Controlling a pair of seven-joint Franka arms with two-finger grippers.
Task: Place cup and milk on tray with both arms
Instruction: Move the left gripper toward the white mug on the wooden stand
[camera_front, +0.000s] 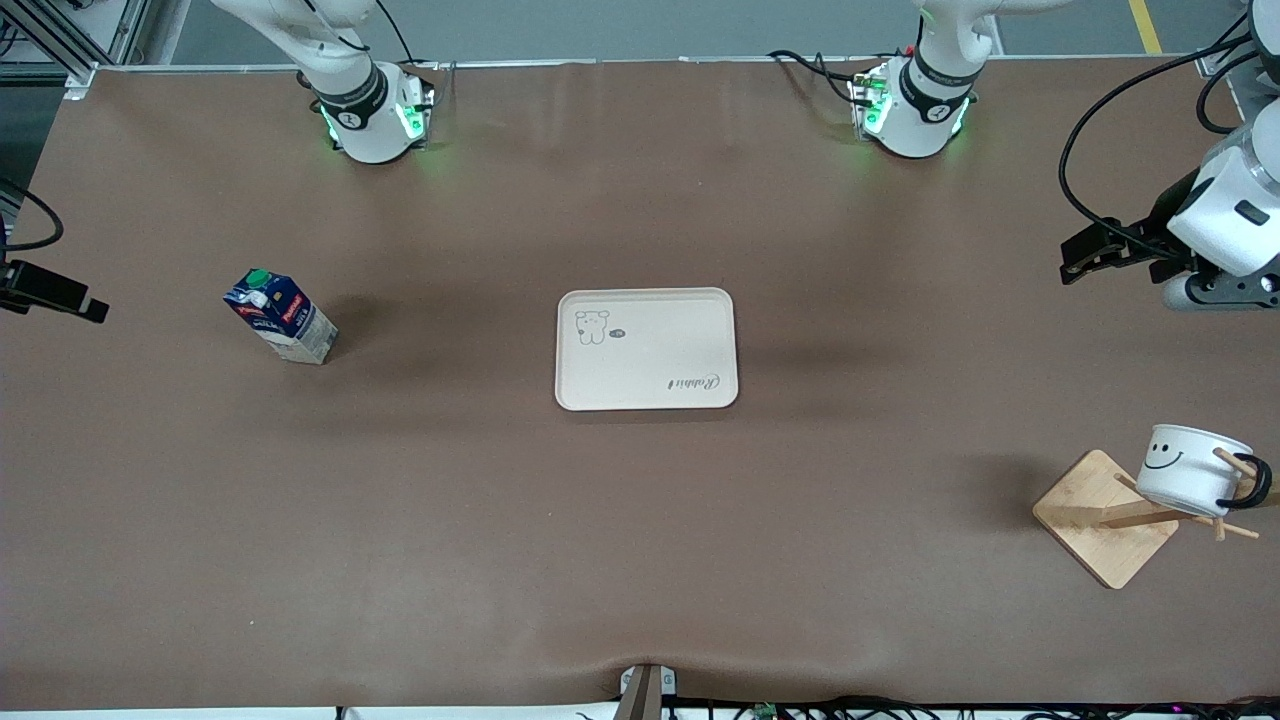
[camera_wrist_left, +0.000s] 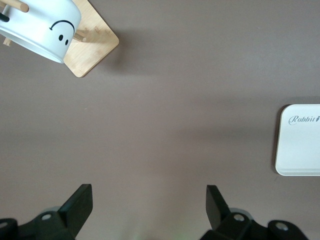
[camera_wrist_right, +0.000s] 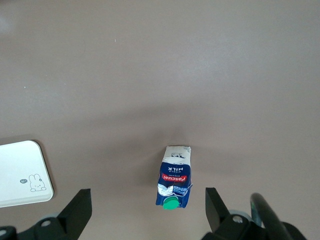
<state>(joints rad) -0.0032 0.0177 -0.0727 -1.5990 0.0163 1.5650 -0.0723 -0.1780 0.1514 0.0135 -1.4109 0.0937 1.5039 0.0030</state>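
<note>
The tray is lying empty in the middle of the brown surface, with nothing yet placed on it.

The milk is standing upright toward the right arm's end of the surface, well apart from the tray, its green cap pointing up. The right claw is hanging released above the surface with the milk showing between its spread fingers, though it is not touching the carton. In the front view only a dark piece of this claw is showing at the edge.

The cup is hanging tilted on a peg of the wooden rack toward the left arm's end, nearer the front camera than the tray. The left claw is hovering released over bare surface between its base and the rack, holding nothing; its wrist view is showing the cup well off from its fingers.

The carton is probably light and stiff-sided but squashable, so a moderate squeeze across the flat walls at mid-height looks best. The enamel cup is likely hard, smooth and slippery; pinching the rim wall opposite the handle looks firmest, and it will probably need lifting along the peg so it does not snag.
</note>
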